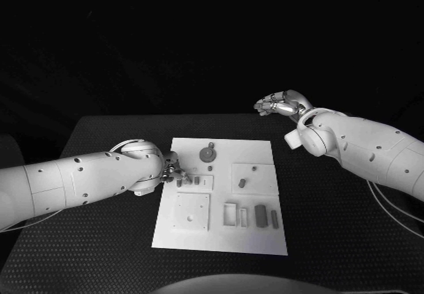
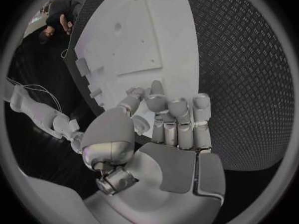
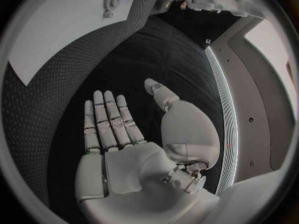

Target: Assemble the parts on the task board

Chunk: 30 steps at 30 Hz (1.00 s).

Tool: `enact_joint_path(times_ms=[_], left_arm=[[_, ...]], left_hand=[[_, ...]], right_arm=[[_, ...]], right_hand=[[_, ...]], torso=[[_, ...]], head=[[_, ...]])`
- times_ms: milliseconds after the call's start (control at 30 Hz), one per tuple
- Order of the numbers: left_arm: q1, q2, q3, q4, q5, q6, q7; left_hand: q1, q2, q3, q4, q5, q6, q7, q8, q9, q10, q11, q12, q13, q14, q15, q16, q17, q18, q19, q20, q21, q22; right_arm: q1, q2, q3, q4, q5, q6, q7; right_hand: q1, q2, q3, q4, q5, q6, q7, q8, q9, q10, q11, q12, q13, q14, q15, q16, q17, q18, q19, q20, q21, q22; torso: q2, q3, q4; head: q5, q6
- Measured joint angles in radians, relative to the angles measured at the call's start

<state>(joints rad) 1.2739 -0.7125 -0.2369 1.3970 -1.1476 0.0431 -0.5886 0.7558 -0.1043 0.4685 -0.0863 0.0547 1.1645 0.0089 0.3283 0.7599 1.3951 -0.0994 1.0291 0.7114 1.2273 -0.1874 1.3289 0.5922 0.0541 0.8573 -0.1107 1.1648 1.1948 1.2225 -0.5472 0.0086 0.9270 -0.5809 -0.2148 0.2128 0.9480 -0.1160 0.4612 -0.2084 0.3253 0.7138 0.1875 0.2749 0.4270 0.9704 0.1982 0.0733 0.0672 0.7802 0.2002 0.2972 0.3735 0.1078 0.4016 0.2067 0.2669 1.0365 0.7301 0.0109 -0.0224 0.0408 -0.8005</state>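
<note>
The white task board (image 1: pixel 221 239) lies in the middle of the table. At its left edge, my left hand (image 1: pixel 171 173) hovers with its fingertips (image 2: pixel 168 104) drawn together against the thumb, just over a small dark part (image 1: pixel 181 181) beside a little frame (image 1: pixel 202 180). The hand does not pinch that part. My right hand (image 1: pixel 277 103) is raised past the board's far right corner, flat and holding nothing, with its fingers (image 3: pixel 107 119) stretched out. A grey gear (image 1: pixel 208 154) sits near the board's far edge. Two long dark pieces (image 1: pixel 261 214) lie near the front right.
A raised square plate (image 1: pixel 256 174) carries a short dark peg (image 1: pixel 242 182). Another square plate (image 1: pixel 192 214) sits front left, with two narrow frames (image 1: pixel 230 214) beside it. Black patterned table (image 1: pixel 336 233) surrounds the board (image 3: pixel 50 35) (image 2: pixel 131 45).
</note>
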Motion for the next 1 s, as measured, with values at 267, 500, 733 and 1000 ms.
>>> enact_joint_path(times_ms=[267, 500, 733, 1000], left_arm=[[0.000, -0.008, 0.000, -0.005, 0.003, -0.031, 0.001], [0.006, -0.014, -0.002, -0.010, 0.030, -0.067, 0.005], [0.021, -0.026, 0.006, -0.023, 0.096, -0.116, 0.023], [0.031, -0.015, 0.007, -0.030, 0.206, -0.225, 0.119]], left_hand=[[-0.036, -0.063, 0.025, 0.074, -0.003, -0.031, 0.009, -0.019, 0.003, -0.002, 0.002, 0.000, -0.003, -0.009, -0.002, 0.000, -0.006, 0.016, 0.000, 0.000, 0.000, -0.012], [-0.033, -0.115, 0.056, 0.143, -0.003, -0.049, 0.016, -0.019, 0.016, -0.011, 0.011, 0.000, -0.003, -0.017, 0.000, 0.000, -0.012, 0.016, -0.008, 0.003, 0.005, -0.021], [-0.022, -0.140, 0.070, 0.181, -0.003, -0.105, 0.033, -0.034, 0.020, -0.069, 0.029, -0.028, -0.014, -0.073, 0.018, -0.027, -0.027, 0.016, -0.053, 0.010, -0.005, -0.030], [0.215, -0.015, 0.048, -0.067, 0.065, -0.216, 0.102, -0.074, 0.012, -0.355, 0.125, -0.329, -0.197, -0.334, 0.195, -0.296, -0.185, -0.039, -0.313, 0.057, -0.193, -0.110]], right_arm=[[0.000, 0.000, 0.000, -0.001, 0.000, 0.000, 0.000], [0.000, 0.000, 0.000, -0.001, 0.000, 0.000, 0.000], [0.000, -0.001, 0.000, -0.001, 0.000, 0.000, 0.000], [0.000, -0.002, 0.000, -0.002, 0.000, 0.000, 0.000]], right_hand=[[0.000, 0.000, 0.000, 0.000, 0.000, 0.000, 0.000, 0.000, 0.000, 0.000, 0.000, 0.000, 0.000, 0.000, 0.000, 0.000, 0.000, 0.000, 0.000, 0.000, 0.000, 0.001], [0.000, 0.000, 0.000, 0.000, 0.000, 0.000, 0.000, 0.000, 0.000, 0.000, 0.000, 0.000, 0.000, 0.000, 0.000, 0.000, 0.000, 0.000, 0.000, 0.000, 0.000, 0.001], [0.000, 0.000, 0.000, 0.000, 0.000, 0.000, 0.000, 0.000, 0.000, 0.000, 0.000, 0.000, 0.000, 0.000, 0.000, 0.000, 0.000, 0.000, 0.000, 0.000, 0.000, 0.002], [0.000, 0.000, 0.000, 0.000, 0.000, 0.000, 0.000, 0.000, -0.001, 0.000, 0.000, 0.000, 0.000, -0.003, 0.003, 0.000, 0.000, 0.000, 0.000, 0.000, 0.000, 0.002]], torso=[[0.000, -0.0005, 0.0000], [0.000, -0.0001, 0.0000], [0.000, 0.0011, 0.0000], [0.000, 0.0012, 0.0000]], head=[[-0.001, 0.004], [-0.002, 0.007], [-0.005, 0.009], [-0.008, 0.016]])
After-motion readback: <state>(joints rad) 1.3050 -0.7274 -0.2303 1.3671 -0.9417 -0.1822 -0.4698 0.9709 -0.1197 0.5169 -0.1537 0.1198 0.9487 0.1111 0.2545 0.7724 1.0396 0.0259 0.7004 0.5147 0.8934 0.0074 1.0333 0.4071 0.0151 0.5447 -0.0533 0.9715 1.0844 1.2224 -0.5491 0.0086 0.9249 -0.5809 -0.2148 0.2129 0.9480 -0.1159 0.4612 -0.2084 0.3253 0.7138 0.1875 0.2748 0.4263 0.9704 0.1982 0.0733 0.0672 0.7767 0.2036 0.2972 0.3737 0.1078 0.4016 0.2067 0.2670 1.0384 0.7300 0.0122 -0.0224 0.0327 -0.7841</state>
